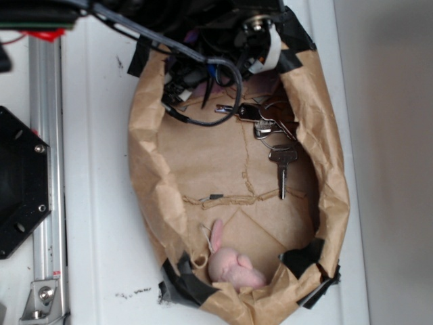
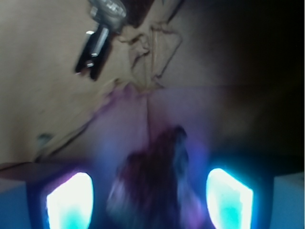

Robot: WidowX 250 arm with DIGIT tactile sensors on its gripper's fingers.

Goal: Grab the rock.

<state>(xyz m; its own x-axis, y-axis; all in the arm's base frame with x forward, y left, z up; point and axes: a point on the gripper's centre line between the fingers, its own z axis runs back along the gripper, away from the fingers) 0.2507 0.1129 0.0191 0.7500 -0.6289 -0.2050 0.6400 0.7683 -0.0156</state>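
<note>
In the wrist view the rock [image 2: 157,176] is a dark, blurred, jagged lump lying on brown paper. It sits between my gripper's [image 2: 150,195] two glowing fingers [image 2: 69,200], with a gap on each side. The gripper is open around it and is not pressing on it. In the exterior view my arm [image 1: 210,40] reaches into the top of the paper bag, and its cables hide both the rock and the fingers.
A crumpled brown paper bag [image 1: 145,149] with black tape walls in the work area. A bunch of metal keys [image 1: 270,128] lies close to the arm; one key [image 2: 102,19] shows in the wrist view. A pink soft toy [image 1: 233,267] rests at the bag's near end.
</note>
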